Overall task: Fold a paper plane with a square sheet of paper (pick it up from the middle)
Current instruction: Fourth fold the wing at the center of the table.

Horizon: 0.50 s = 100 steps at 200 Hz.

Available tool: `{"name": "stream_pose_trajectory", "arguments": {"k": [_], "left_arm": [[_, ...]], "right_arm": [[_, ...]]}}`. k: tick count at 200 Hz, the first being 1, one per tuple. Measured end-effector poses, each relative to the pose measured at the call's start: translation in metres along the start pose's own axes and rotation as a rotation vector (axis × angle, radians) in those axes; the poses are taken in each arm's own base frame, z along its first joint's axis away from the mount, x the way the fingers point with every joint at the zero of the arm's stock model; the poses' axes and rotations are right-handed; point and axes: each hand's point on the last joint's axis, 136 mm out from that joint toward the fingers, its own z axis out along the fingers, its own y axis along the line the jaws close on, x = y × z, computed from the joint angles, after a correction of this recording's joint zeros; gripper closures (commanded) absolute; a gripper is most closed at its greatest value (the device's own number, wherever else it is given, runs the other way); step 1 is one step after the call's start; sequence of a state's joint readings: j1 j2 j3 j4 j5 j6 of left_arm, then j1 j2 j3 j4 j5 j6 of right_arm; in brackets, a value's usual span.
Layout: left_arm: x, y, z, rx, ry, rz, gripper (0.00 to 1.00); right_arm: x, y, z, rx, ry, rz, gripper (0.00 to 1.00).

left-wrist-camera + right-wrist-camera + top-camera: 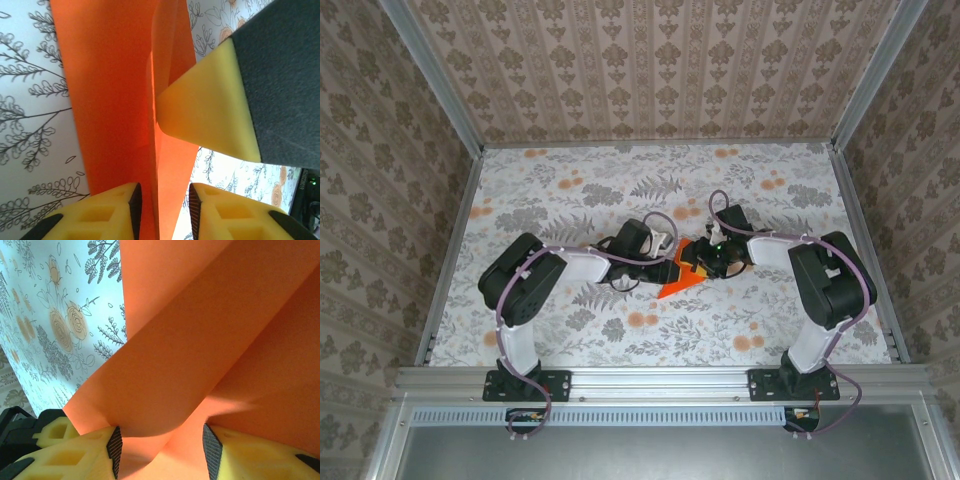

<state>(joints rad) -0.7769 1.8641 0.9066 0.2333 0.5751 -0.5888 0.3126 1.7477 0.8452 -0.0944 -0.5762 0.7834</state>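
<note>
Paper: square sheet of paper, folded, middle of frame.
Left gripper: fingers apart, raised fold between them.
Right gripper: fingers apart, paper between them.

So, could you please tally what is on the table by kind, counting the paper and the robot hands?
Orange paper sheet: 1
Robot hands: 2 (left hand, right hand)
Total: 3
</note>
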Motion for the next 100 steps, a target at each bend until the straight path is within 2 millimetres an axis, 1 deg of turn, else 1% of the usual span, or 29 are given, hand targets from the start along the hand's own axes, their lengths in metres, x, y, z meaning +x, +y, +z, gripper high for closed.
{"name": "stream_pose_trajectory", "arguments": {"k": [19, 42, 69, 100], "left_arm": [[-0.005, -0.003, -0.009, -0.006, -0.021, 0.006, 0.59], [-0.012, -0.009, -0.023, -0.018, -0.061, 0.022, 0.61], [-0.017, -0.016, -0.035, -0.023, -0.102, 0.04, 0.67], [-0.015, -0.017, -0.034, -0.011, -0.103, 0.039, 0.77]], "right_arm": [[0.0, 0.0, 0.0, 0.005, 0.004, 0.001, 0.49], [0.0, 0.0, 0.001, 0.009, 0.007, 0.003, 0.49], [-0.001, -0.001, 0.001, 0.019, 0.013, 0.003, 0.49], [0.0, 0.0, 0.002, 0.028, 0.022, -0.006, 0.45]]}}
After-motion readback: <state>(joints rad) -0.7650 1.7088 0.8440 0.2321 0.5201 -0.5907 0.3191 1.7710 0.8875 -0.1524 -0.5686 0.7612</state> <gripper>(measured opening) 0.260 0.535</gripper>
